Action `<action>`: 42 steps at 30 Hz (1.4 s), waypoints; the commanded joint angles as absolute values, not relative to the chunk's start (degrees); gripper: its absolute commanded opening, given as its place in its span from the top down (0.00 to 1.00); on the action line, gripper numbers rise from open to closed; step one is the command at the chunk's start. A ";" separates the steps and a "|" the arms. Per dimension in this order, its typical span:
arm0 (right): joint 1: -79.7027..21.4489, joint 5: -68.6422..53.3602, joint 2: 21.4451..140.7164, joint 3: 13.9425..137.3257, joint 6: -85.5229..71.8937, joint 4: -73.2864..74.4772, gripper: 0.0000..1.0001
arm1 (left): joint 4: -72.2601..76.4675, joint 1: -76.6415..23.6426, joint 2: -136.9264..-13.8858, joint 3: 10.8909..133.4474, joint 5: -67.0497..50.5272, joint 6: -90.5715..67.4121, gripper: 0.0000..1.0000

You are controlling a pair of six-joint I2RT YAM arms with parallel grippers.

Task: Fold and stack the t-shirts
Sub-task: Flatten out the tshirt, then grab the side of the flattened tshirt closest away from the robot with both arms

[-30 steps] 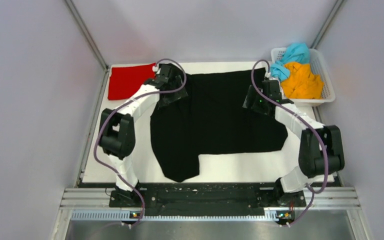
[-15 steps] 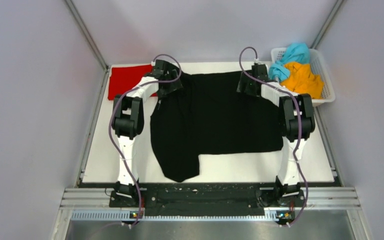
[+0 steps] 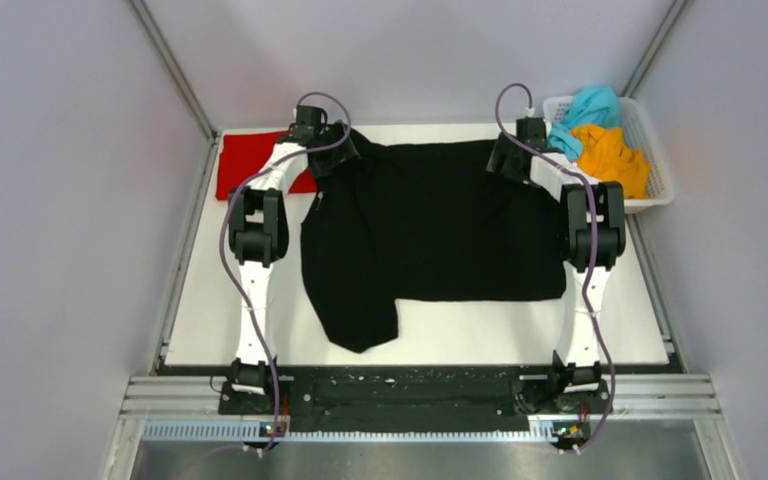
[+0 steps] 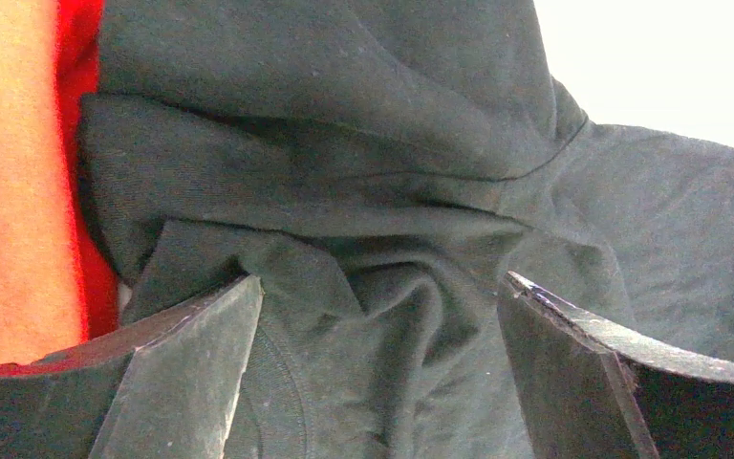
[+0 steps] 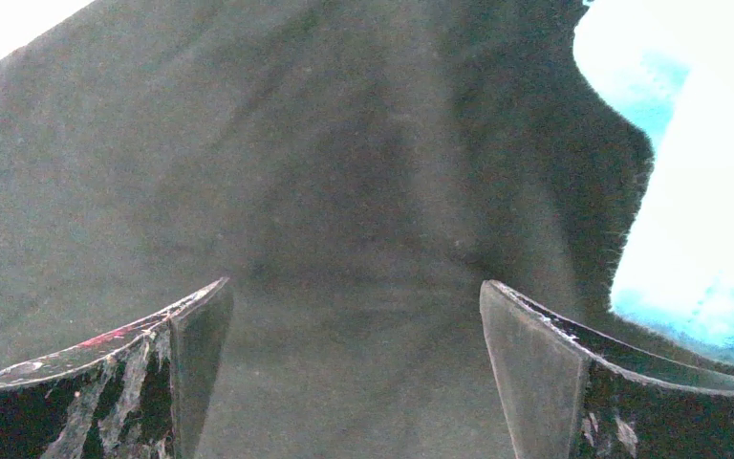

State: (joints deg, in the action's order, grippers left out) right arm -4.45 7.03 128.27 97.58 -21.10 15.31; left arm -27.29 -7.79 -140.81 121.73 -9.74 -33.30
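The black t-shirt (image 3: 430,230) lies spread on the white table, with one sleeve hanging toward the near edge. My left gripper (image 3: 332,152) is at its far left corner, jaws open, with bunched black cloth (image 4: 382,220) between the fingers (image 4: 191,373). My right gripper (image 3: 508,160) is at the far right corner, open over flat black cloth (image 5: 344,191). The red t-shirt (image 3: 245,165) lies folded at the far left and shows in the left wrist view (image 4: 19,172). The teal (image 3: 590,105) and orange (image 3: 610,155) t-shirts lie in the basket.
The white mesh basket (image 3: 655,150) stands at the far right corner, close to my right gripper. Grey walls enclose the table on three sides. Bare white table shows in front of the black shirt (image 3: 480,335) and along the left side.
Both arms have stretched out toward the back of the table, and the grippers now sit at the shirt's far corners. The black shirt's far left corner has bunched up and shifted slightly back.
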 commanded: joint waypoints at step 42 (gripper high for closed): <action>3.07 3.05 54.69 37.12 -30.84 32.41 0.01 | -28.60 -32.74 -61.72 41.09 -0.56 -47.65 0.01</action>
